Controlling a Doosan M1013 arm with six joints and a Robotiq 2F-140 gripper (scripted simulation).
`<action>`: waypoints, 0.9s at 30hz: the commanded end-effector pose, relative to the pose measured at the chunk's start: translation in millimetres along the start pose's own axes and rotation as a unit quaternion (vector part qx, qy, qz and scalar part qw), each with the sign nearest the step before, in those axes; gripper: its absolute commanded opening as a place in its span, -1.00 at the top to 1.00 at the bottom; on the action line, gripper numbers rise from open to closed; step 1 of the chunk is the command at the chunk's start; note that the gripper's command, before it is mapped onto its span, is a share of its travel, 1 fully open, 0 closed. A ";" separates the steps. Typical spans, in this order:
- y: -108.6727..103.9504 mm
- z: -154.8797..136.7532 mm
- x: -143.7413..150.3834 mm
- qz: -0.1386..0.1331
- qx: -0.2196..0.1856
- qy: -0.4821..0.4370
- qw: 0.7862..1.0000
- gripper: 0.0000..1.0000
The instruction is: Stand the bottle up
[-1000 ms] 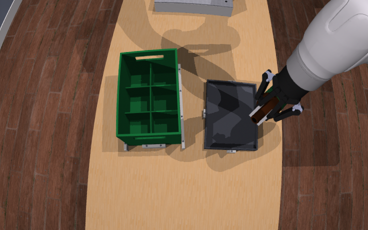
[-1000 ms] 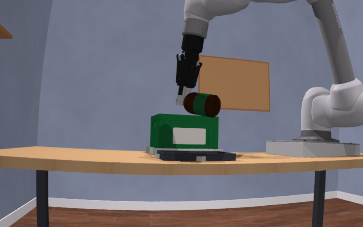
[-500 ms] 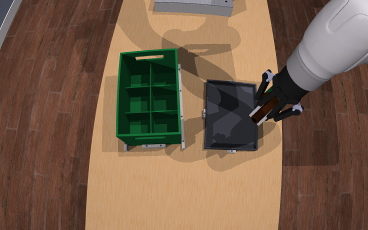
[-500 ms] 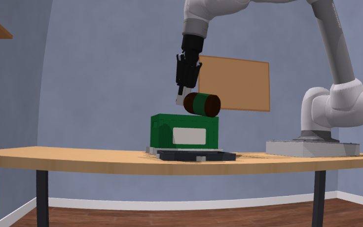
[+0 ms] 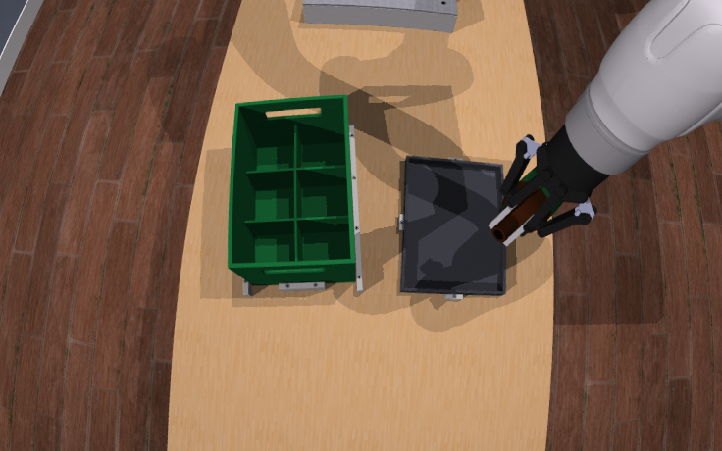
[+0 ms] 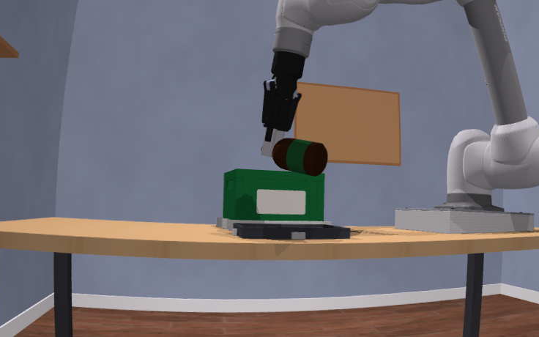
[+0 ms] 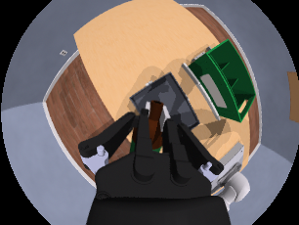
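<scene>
The brown bottle (image 5: 526,211) (image 6: 299,156) (image 7: 155,117) with a green label is in the air, lying close to level, its base slightly lower in the exterior view. My gripper (image 5: 505,228) (image 6: 269,149) (image 7: 156,111) is shut on its neck, high above the table. In the top view the mouth shows over the right edge of the dark tray (image 5: 448,252) (image 6: 264,232) (image 7: 182,98), and the base points up and right, partly hidden by the fingers. The tray lies flat and holds nothing.
The green crate (image 5: 331,273) (image 6: 280,182) stands left of the tray in the top view, its six compartments empty. A light metal rail (image 5: 356,213) runs between them. Small metal blocks (image 5: 301,286) (image 5: 453,296) sit against crate and tray. The robot's base plate (image 6: 422,220) is farther off.
</scene>
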State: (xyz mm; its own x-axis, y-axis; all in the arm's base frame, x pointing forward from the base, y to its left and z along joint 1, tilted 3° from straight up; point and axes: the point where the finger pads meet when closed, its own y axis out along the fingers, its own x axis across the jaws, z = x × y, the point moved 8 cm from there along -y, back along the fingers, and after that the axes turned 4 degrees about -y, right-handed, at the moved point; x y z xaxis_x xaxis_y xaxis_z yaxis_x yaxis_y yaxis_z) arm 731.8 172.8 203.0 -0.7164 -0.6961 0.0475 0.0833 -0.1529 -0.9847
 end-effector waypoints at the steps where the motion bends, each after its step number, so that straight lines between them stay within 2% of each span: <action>1: 0.0 -0.7 0.1 -0.001 0.004 0.000 1.000 0.80; 16: 0.0 -10.6 -0.6 -0.004 0.055 0.000 0.999 0.80; 27: -0.5 -13.9 -1.3 -0.003 0.071 0.000 0.997 0.80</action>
State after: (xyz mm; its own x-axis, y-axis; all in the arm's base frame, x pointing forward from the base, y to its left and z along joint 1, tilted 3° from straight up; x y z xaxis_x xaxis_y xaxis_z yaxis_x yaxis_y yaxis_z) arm 723.5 183.0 201.0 -0.7170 -0.6949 0.0546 0.1714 -0.2517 -0.9525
